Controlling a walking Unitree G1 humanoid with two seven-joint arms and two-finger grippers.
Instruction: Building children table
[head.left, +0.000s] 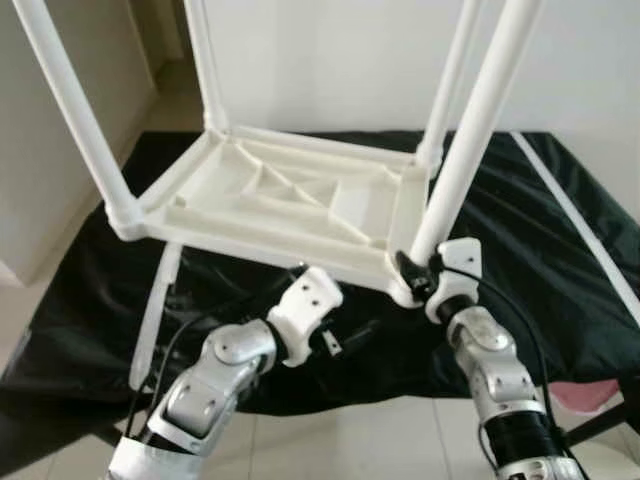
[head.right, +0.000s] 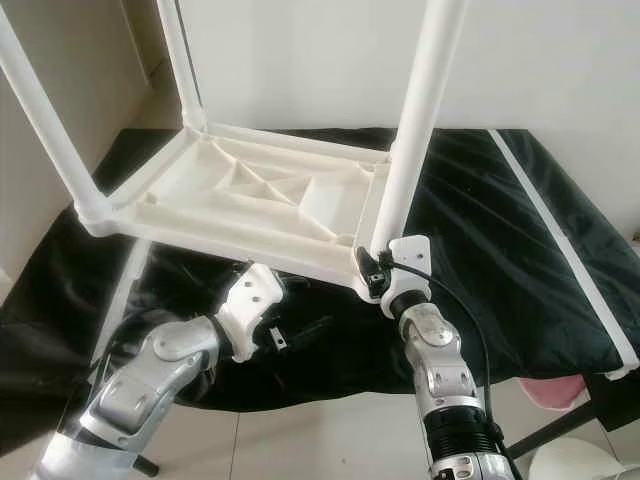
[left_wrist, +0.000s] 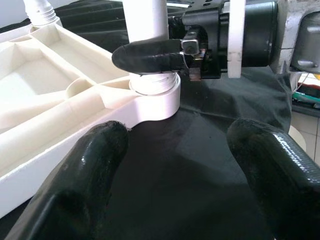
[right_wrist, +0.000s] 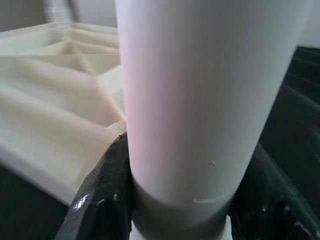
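White plastic children's table (head.left: 290, 205) lies upside down on a black cloth (head.left: 520, 260), ribbed underside facing up. Four white round legs stand up from the corner sockets. The near-right leg (head.left: 470, 150) sits in its corner socket (left_wrist: 156, 97), lower end seated in the round collar. A flat white strip runs along the cloth under the near-left edge of the tabletop. Another long white strip (head.left: 580, 225) runs along the cloth on the right side.

No containers here; the tabletop's underside has open ribbed pockets, nothing visible in them.

Right gripper (head.left: 418, 275) is at the base of the near-right leg, just above the collar. Its jaws are clamped on the leg, one black finger (left_wrist: 150, 56) pressed against each side; right wrist view confirms contact on both sides.

Left gripper (left_wrist: 185, 165) hovers low over the cloth, just in front of that same corner, jaws spread wide, holding nothing. Fingers point at the socket, not touching it.

Pale tiled floor (head.left: 340, 440) in front.
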